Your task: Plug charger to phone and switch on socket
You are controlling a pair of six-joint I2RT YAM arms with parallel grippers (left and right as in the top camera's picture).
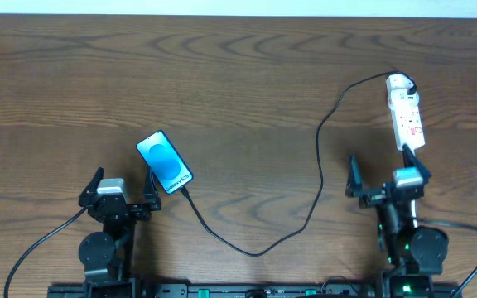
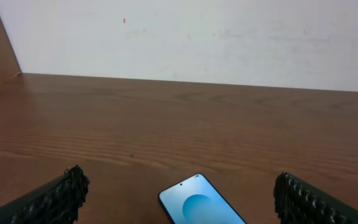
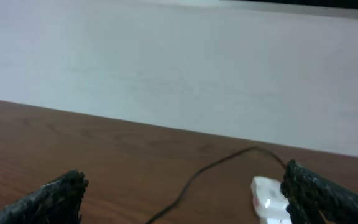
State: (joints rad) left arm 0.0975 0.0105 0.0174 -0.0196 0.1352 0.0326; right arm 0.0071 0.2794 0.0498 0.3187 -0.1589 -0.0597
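On the brown wooden table point(image 1: 238, 74), a slim phone with a bright blue screen point(image 1: 165, 161) lay at an angle just in front of the left gripper point(image 1: 123, 177). The jaws of this gripper stood wide apart and held nothing. From its wrist camera, the top half of the phone was visible between the two black fingers, not touching either of them.

The thin black charger cable point(image 1: 320, 157) ran from the near end of the phone in a long loop across the table. It went up to the far end of the narrow white power strip point(image 1: 407, 116), where something black, probably the plug, sat against the strip. The right gripper point(image 1: 386, 170) was just before the near end of the strip. It was also fully open and empty.

I judged that the cable tip reached the phone, but the pictures were too small to tell if it was really pushed into the port. The red switch marks on the strip did not show on or off. So the plugging may be done, and the switching probably remained.
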